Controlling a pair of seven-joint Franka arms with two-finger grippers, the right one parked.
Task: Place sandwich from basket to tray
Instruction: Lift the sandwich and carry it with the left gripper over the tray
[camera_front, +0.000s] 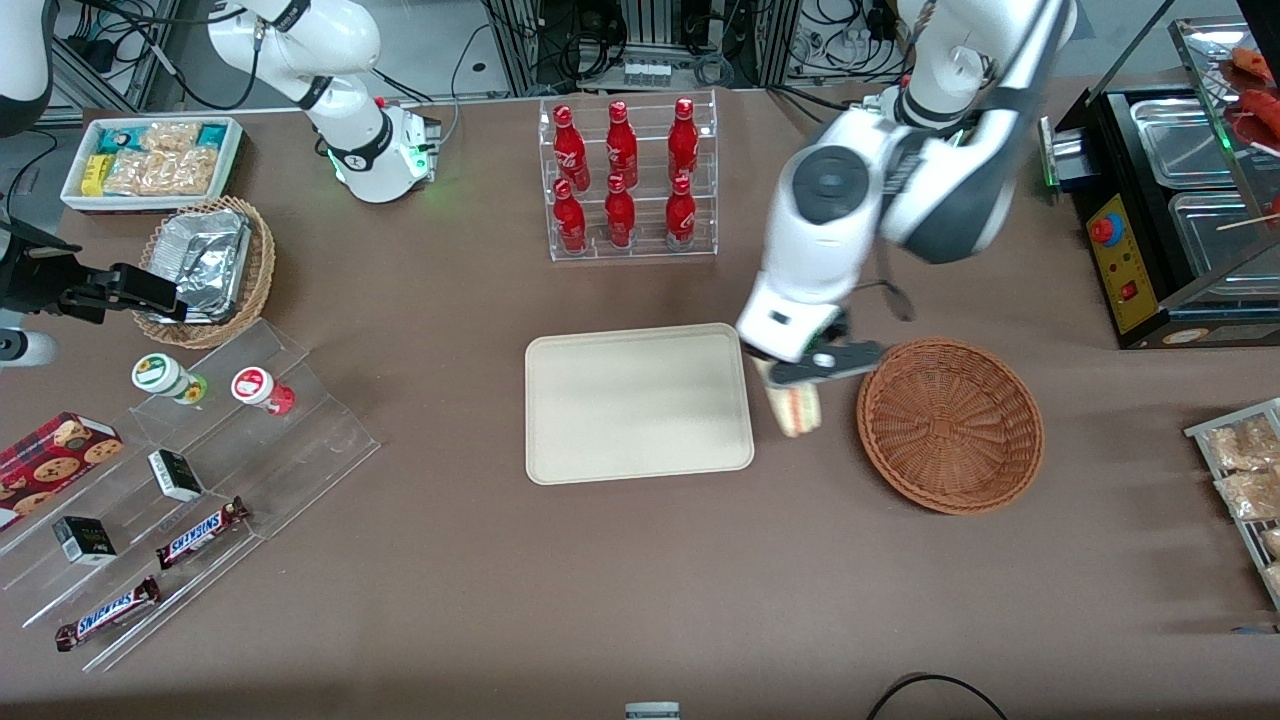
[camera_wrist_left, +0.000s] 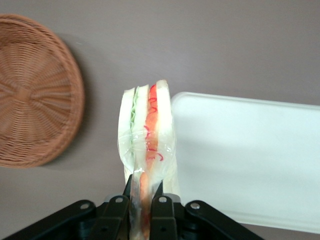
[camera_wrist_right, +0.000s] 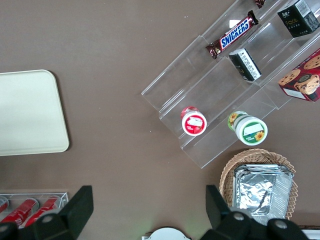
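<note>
Gripper (camera_front: 800, 382): fingers closed tight on the sandwich's clear wrap, hanging above the bench between tray and basket.
Sandwich (camera_front: 797, 408): held off the bench, out of the basket, just beside the tray's edge but not over it; wrist cam shows cut edge w/ red + green filling (camera_wrist_left: 147, 132), wrap pinched between the black fingers (camera_wrist_left: 162, 207).
Basket (camera_front: 950, 424): reddish-brown wicker, nothing in it, on the bench toward the working arm's end.
Tray (camera_front: 638, 402): cream, flat, nothing on it, mid-bench, nearer the front cam than the bottle rack.
Bottle rack (camera_front: 628, 178): clear stand w/ six red bottles, upright.
Foil-tray basket (camera_front: 205, 270): lighter wicker, toward parked arm's end.
Snack steps (camera_front: 190, 490): clear tiers w/ choc bars, small boxes, two tubs.
</note>
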